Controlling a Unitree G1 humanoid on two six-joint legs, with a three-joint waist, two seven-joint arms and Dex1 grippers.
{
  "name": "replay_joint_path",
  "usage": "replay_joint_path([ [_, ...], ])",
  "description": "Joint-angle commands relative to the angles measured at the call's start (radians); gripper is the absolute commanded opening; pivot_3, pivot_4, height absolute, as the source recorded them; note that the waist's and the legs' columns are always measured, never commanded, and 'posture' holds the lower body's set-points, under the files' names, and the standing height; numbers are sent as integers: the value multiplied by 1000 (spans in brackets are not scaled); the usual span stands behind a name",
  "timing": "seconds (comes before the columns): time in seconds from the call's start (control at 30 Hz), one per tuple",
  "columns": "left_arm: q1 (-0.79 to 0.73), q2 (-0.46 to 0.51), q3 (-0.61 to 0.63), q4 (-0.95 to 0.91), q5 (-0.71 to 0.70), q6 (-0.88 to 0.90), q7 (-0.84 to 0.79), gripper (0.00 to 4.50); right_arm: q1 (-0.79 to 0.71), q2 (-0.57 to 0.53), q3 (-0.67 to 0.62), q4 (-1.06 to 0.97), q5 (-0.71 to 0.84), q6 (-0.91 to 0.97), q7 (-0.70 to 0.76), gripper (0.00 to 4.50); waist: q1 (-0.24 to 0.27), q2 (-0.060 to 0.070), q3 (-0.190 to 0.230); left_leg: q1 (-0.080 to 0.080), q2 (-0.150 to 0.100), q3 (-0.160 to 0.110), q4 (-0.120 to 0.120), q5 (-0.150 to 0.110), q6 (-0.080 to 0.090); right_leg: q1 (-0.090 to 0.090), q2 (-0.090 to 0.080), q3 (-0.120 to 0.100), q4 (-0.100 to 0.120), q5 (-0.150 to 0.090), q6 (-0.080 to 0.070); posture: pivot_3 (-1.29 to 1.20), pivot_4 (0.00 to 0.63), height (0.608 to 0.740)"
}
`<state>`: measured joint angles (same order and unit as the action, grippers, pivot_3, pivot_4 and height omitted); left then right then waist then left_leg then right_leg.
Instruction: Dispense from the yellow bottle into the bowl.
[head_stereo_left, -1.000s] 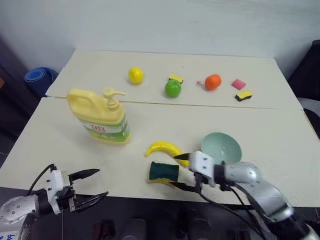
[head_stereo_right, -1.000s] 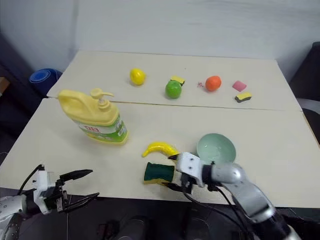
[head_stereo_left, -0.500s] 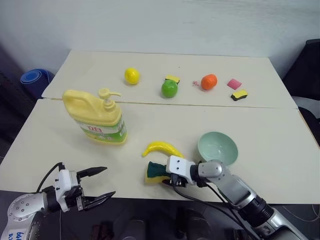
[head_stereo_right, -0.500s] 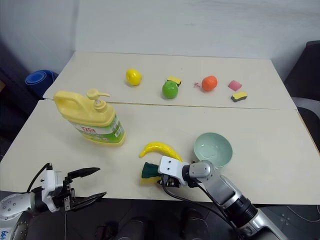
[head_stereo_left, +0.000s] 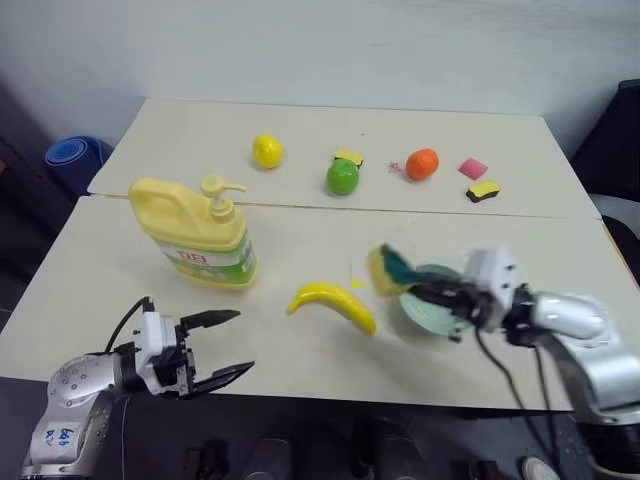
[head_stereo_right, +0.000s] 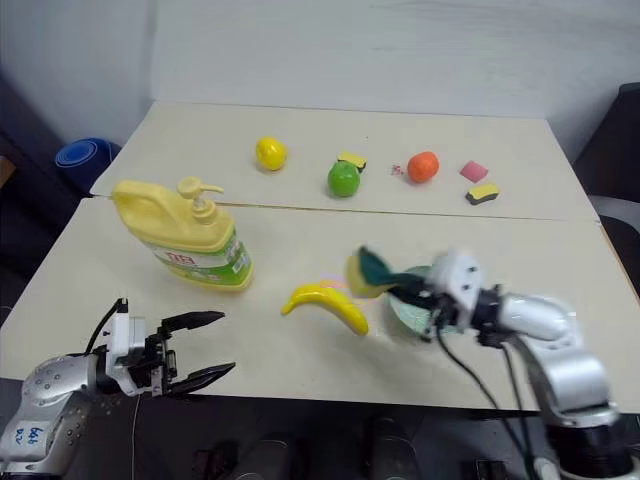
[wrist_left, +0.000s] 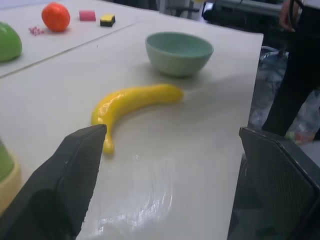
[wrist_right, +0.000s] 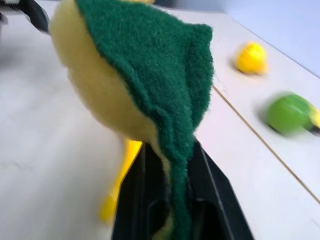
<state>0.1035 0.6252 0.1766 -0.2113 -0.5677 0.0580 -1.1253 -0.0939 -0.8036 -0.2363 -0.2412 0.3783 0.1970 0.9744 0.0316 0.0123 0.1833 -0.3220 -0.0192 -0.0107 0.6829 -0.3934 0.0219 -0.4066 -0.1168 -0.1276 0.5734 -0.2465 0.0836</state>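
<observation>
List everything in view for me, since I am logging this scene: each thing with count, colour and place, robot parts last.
yellow bottle: 1, pale yellow with pump top, table's left side.
bowl: 1, mint green, near right, behind the right gripper.
banana: 1, yellow, near centre, left of the bowl.
held sponge: 1, yellow and green, pinched in the right gripper, above the table beside the bowl.
lemon: 1, yellow, far row, left.
green fruit: 1, far row, middle.
orange fruit: 1, far row.
small sponges: 2, yellow and dark, far row.
pink block: 1, far right.
blue object: 1, beyond the table's left edge.
left gripper: open, near left edge.
right gripper: shut on the sponge.
</observation>
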Motion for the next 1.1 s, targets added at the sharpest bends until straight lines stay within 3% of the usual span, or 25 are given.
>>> replay_joint_path([
  [0.03, -29, -4, -28, -81, -64, 73, 9, 4500, 5, -92, -144, 323, -128, -159, -69, 19, -1, 0, 0, 0, -1, 1, 0, 0, 1, 0, -1, 1, 0, 0, 0, 0, 150, 740],
  [0.2, -45, -4, -39, -65, -40, 68, 3, 4500, -102, -132, -74, 807, -289, -365, -162, 19, -25, 0, 0, 3, 2, 11, 0, 0, 1, 1, 2, 7, 2, 1, -1, 0, 150, 740],
  [0.43, -58, -14, 7, -56, -92, 108, 31, 4500, -208, -153, -19, 1016, -309, -484, -110, 2280, -39, 7, 4, 7, 3, 20, -1, 2, 0, 1, 4, 15, 5, 3, -2, 0, 150, 740],
  [0.63, -18, -10, 89, 59, -48, 57, 45, 4500, -109, -234, -66, 735, -178, -250, 82, 4364, -26, 7, 3, 6, 4, 17, 0, 2, 0, -2, 3, 14, 3, 4, -1, 0, 150, 740],
  [0.8, 41, 12, 139, 162, 13, -50, 4, 4500, -83, -264, -41, 534, -186, -157, 74, 4476, -31, 7, 4, 6, 4, 17, 0, 1, 0, -3, 3, 14, 1, 4, -1, 0, 150, 740],
  [0.87, 52, 14, 161, 190, 23, -87, 4, 4500, -126, -214, -26, 410, -127, -85, 63, 4476, -32, 7, 4, 6, 4, 17, 0, 0, 1, -3, 3, 14, 0, 5, -2, 0, 150, 740],
  [0.97, 70, 17, 176, 212, 18, -98, -10, 4500, -212, -72, 101, 134, 21, 92, 63, 4476, -38, 6, 3, 5, 7, 18, 0, -1, 0, -5, 3, 15, 1, 6, -4, 0, 150, 740],
  [1.1, 74, 25, 154, 222, 40, -90, -17, 4500, -315, 94, 332, 36, -34, 296, -28, 4476, -26, 5, 3, 4, 9, 17, 0, -1, -3, -8, 5, 13, 3, 5, -7, 0, 150, 740],
])
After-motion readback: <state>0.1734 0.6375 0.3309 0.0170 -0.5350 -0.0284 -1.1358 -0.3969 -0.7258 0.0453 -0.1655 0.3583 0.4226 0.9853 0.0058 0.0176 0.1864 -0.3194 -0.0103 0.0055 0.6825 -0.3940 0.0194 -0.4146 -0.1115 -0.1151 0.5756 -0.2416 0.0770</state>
